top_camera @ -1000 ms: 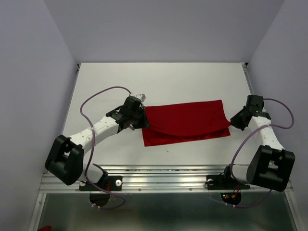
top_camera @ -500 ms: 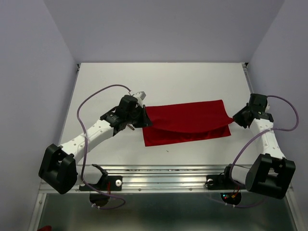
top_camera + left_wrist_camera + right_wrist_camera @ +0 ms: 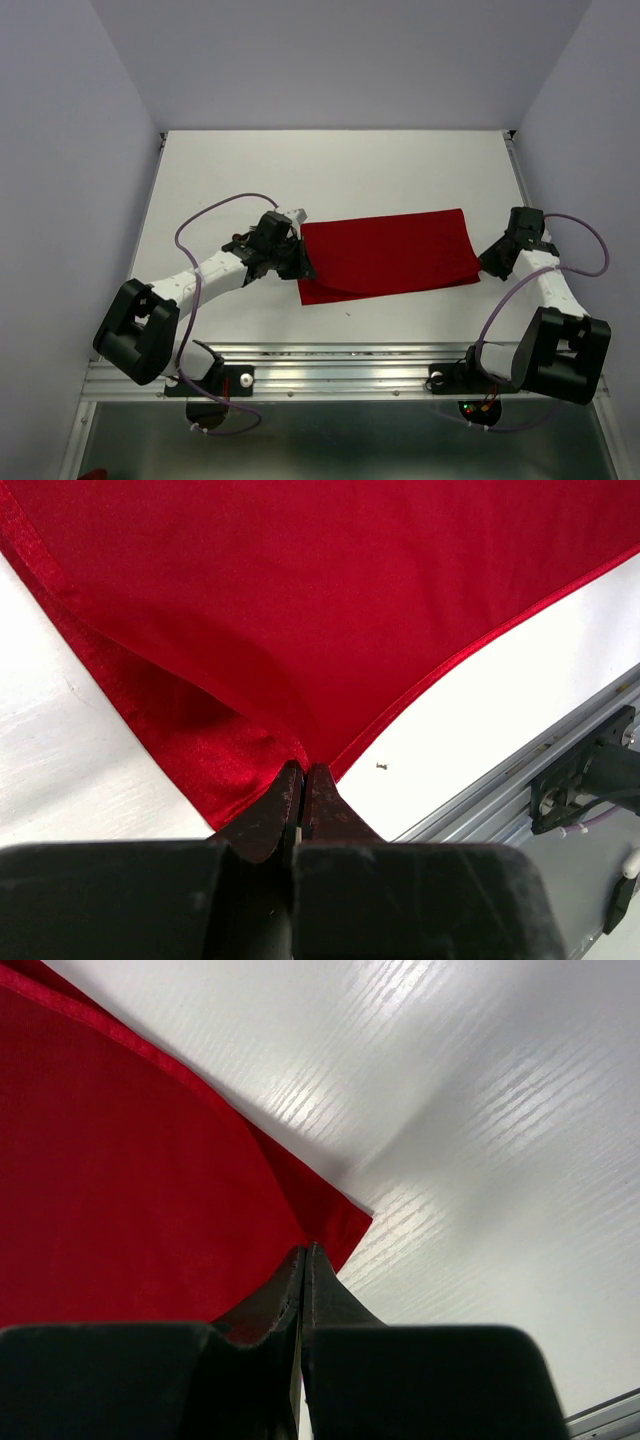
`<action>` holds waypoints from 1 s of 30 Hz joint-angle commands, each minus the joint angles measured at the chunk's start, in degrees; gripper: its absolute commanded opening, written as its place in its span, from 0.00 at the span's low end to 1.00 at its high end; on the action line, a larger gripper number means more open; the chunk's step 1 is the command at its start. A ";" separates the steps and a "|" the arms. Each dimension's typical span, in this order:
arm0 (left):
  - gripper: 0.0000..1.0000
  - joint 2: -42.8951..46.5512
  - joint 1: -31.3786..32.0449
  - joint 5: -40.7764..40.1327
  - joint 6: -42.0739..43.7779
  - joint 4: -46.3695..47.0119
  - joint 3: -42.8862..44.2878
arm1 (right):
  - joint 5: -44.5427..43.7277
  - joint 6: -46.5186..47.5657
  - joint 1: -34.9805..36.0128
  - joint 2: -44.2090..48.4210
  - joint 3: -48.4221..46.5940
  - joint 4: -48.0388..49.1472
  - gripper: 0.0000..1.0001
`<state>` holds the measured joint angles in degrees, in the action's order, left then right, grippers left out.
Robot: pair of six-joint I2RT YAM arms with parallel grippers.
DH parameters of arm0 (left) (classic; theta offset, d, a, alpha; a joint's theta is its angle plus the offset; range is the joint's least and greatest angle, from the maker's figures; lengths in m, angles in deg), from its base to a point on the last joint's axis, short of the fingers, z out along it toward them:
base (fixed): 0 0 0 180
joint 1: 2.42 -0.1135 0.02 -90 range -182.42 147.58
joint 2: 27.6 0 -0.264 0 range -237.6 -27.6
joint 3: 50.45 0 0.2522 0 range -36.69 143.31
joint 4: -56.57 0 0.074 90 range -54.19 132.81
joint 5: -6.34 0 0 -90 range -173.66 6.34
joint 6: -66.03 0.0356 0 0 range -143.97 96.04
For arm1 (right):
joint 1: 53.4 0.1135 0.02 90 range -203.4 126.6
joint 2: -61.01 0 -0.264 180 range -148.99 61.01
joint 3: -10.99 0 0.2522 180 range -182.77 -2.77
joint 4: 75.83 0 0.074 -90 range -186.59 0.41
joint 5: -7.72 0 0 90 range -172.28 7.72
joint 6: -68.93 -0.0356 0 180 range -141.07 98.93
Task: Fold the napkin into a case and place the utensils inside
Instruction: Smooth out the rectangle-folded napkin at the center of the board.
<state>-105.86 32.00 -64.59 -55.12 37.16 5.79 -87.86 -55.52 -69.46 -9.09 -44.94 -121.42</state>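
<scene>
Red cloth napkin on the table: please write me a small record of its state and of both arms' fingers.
object: bright red soft cloth napkin
state: folded in two, lower layer showing along near edge
support: white table
left fingers: shut, pinching its left-end corner
right fingers: shut, pinching its right-end corner

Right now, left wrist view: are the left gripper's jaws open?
No, the left gripper is pinched shut on a corner of the bright red cloth napkin.

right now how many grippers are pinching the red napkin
2: the left gripper holds a left-end corner of the napkin, the right gripper a right-end corner.
</scene>
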 commanded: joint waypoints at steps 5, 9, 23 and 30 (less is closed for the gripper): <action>0.00 1.88 0.22 -0.35 1.18 -0.14 3.04 | -1.18 0.71 0.15 1.64 -2.03 1.52 0.01; 0.00 3.99 0.22 -0.70 1.89 -2.78 5.42 | -1.36 0.71 0.15 2.43 -3.97 0.46 0.01; 0.00 6.28 0.22 1.32 1.36 -2.44 1.22 | -1.36 0.27 0.15 1.90 -2.92 0.63 0.01; 0.00 4.70 0.22 1.93 0.92 1.16 -3.01 | -1.01 0.01 0.15 0.67 0.07 2.74 0.01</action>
<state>-100.85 32.00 -64.02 -54.38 35.04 4.17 -87.88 -55.39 -69.46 -7.69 -45.97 -121.03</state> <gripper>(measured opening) 0.047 0.013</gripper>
